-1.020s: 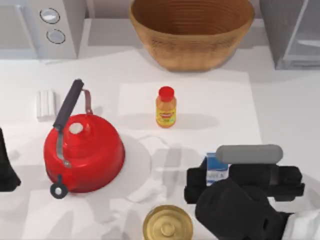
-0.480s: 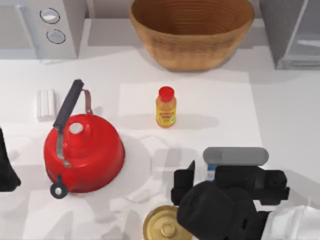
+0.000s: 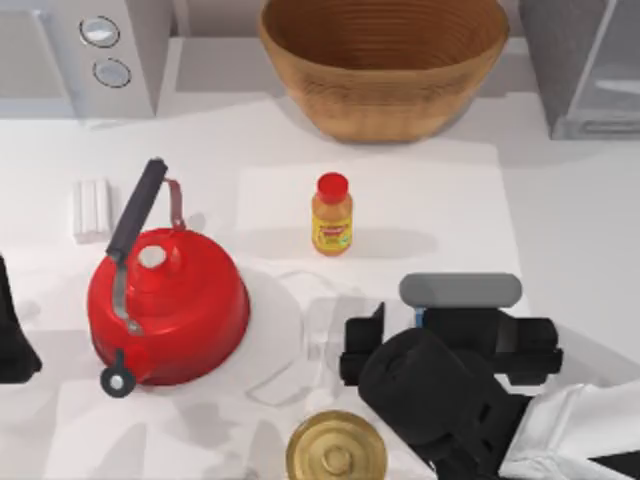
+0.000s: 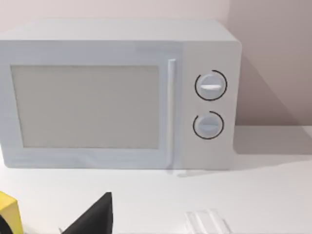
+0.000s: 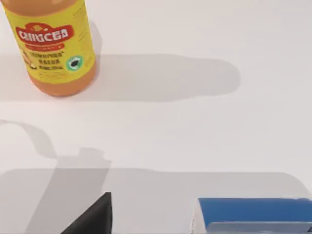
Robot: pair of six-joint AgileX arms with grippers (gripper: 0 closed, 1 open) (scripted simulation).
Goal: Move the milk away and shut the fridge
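Now the right claw (image 3: 418,322) has moved leftward over the milk (image 5: 253,214).

Looks like a kitchen: microwave (image 3: 85,55) at 11 o'clock, fridge (image 3: 590,65) at 1, red kettle (image 3: 165,305) on the white surface (image 3: 560,230).

Bare table (image 3: 560,230) lies open toward the fridge (image 3: 585,65); the orange bottle (image 3: 332,214) and basket (image 3: 384,60) stand leftward
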